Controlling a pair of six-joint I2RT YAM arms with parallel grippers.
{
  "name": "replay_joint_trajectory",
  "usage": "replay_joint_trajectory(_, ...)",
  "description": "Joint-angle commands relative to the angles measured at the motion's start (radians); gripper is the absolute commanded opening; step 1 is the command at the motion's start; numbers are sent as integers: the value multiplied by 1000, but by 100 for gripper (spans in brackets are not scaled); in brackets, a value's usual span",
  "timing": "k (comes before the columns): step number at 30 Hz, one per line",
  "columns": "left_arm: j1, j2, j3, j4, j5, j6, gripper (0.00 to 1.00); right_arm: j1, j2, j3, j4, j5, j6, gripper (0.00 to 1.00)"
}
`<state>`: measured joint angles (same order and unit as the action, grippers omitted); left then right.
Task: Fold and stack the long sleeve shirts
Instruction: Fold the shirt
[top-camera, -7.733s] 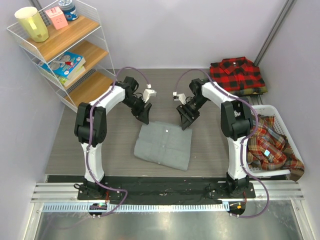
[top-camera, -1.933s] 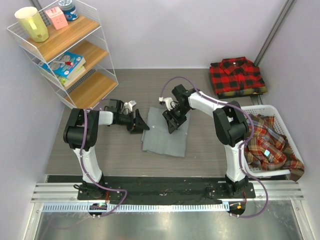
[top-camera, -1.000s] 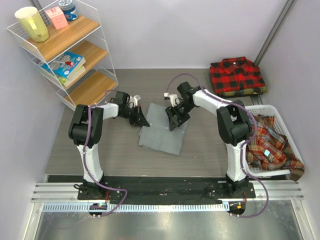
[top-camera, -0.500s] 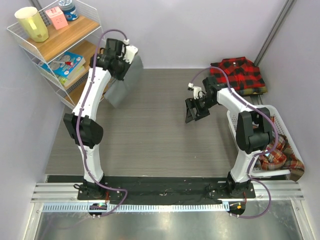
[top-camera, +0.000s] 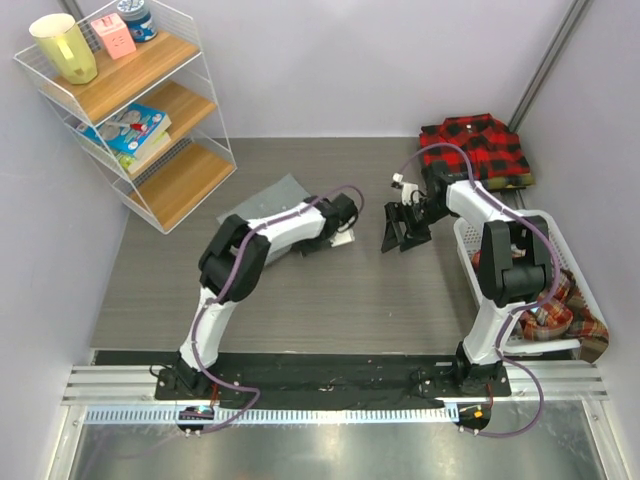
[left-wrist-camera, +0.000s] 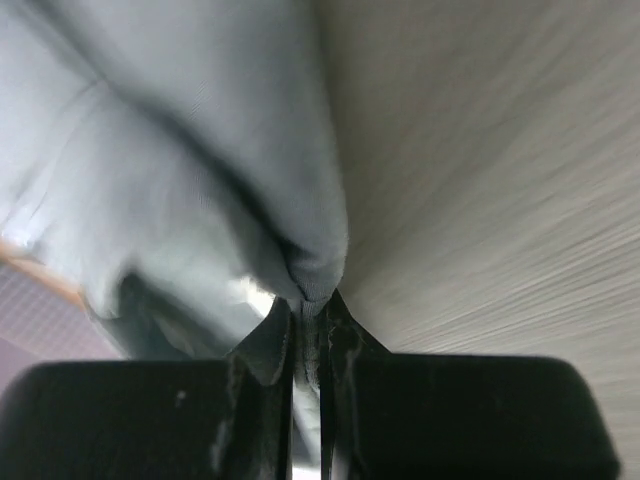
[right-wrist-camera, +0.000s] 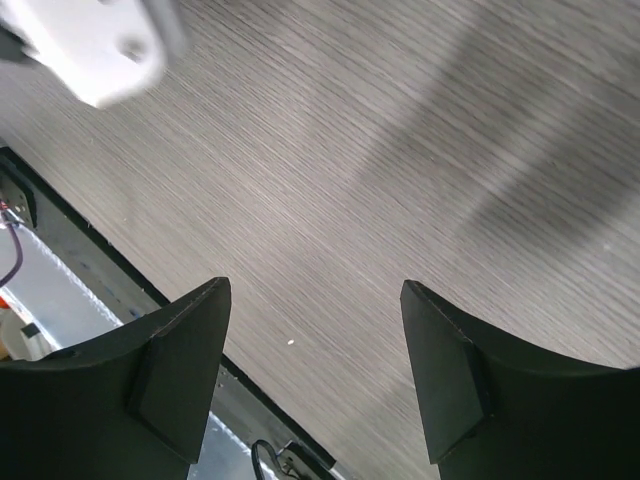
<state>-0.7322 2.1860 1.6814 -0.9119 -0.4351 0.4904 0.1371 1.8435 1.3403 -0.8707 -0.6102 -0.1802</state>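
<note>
No text could be read anywhere. At upper left, the book cover (top-camera: 130, 128), pink box (top-camera: 113, 35) and jar (top-camera: 138, 18) on the shelf (top-camera: 150, 62) bore markings too small to make out.

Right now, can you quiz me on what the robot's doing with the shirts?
1. True or false: the right gripper is holding a shirt.
2. The left gripper is pinching cloth of which colour? A red, B grey, C orange.
3. Where does the plaid shirt lie?
Key: 1. False, it is open and empty. 2. B, the grey shirt. 3. In the white basket.
</note>
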Motion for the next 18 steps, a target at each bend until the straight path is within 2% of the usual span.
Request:
replay_joint_trajectory(1, -76, -2, 24, -13, 99, -211, 3, -24, -64, -15, -33, -37, -16, 74)
replay_joint_trajectory(2, -85, -11, 27, -19, 212, -245, 7, -24, -67, -16, -36, -36, -16, 74)
replay_joint_trajectory(4, -102, -31, 41, -28, 310, -297, 19, -31, -72, -18, -39, -33, -15, 75)
replay_joint_trajectory(5, -108, -43, 56, -41, 355, -327, 34, -34, -78, -20, -39, -34, -12, 77)
replay_joint_trajectory(8, -122, -57, 162, -152, 507, -355, 56, -40, -82, -17, -40, -34, -7, 78)
replay_joint_trajectory(9, -122, -74, 191, -189, 568, -351, 56, -39, -86, -18, -42, -36, -4, 78)
replay_joint_trajectory(11, -107, -116, 218, -241, 591, -336, 56, -42, -93, -23, -44, -39, -2, 79)
replay_joint_trajectory(14, -35, -230, 201, -260, 561, -251, 54, -42, -107, -39, -44, -69, 1, 79)
replay_joint_trajectory(17, 92, -255, 201, -341, 599, -120, 50, -44, -112, -53, -37, -97, 8, 79)
replay_joint_trajectory(18, 127, -247, 199, -370, 622, -7, 49, -42, -107, -56, -33, -103, 15, 79)
